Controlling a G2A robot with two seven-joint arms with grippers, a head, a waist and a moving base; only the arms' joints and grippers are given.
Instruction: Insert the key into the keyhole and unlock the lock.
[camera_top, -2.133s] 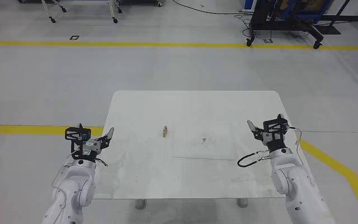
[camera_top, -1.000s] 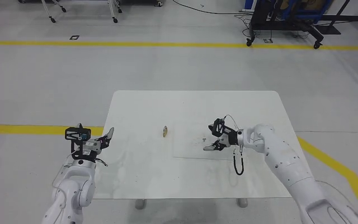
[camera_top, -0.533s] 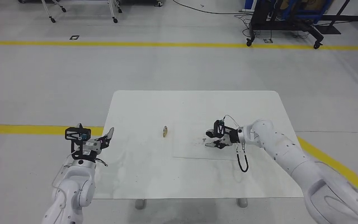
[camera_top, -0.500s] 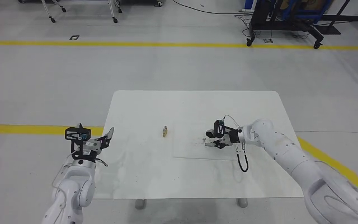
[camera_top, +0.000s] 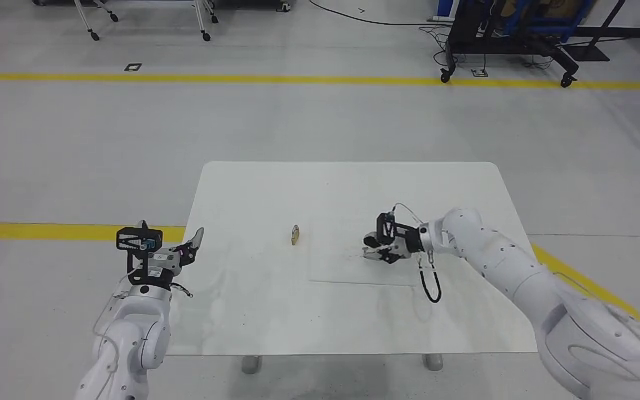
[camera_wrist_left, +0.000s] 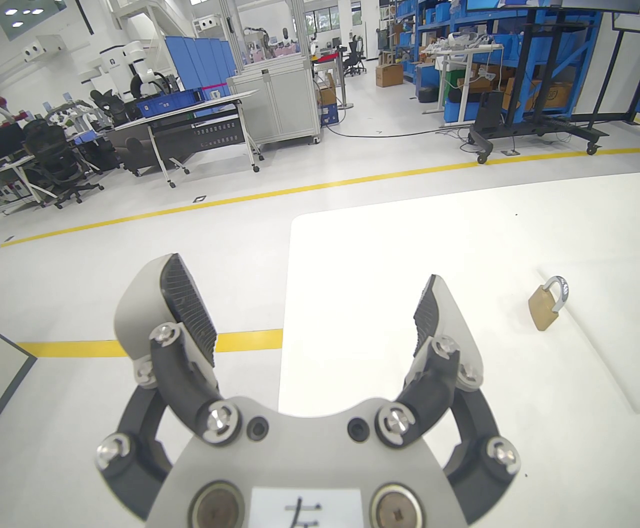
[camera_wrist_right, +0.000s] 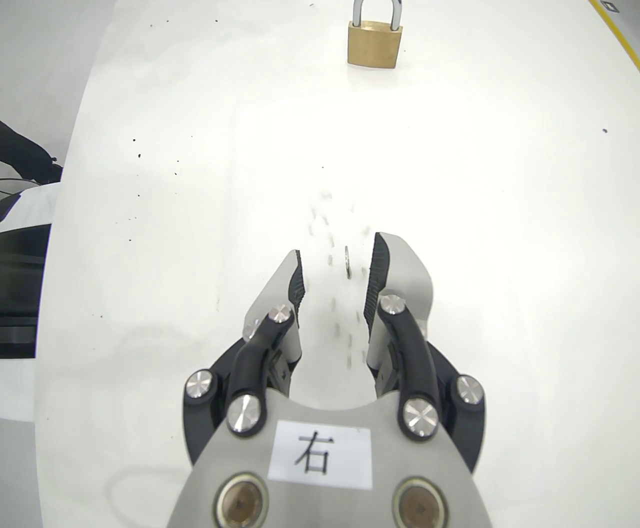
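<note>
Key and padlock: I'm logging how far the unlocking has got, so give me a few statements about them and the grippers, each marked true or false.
1. The right gripper is open, with the key between its fingers. True.
2. The padlock lies on the table, with neither gripper touching it. True.
3. The key is already in the padlock's keyhole. False: the key sits apart from the padlock, down by the right gripper.
4. The left gripper is clamped on the padlock. False: it is open and empty at the table's edge, with the padlock lying well away from it.
</note>
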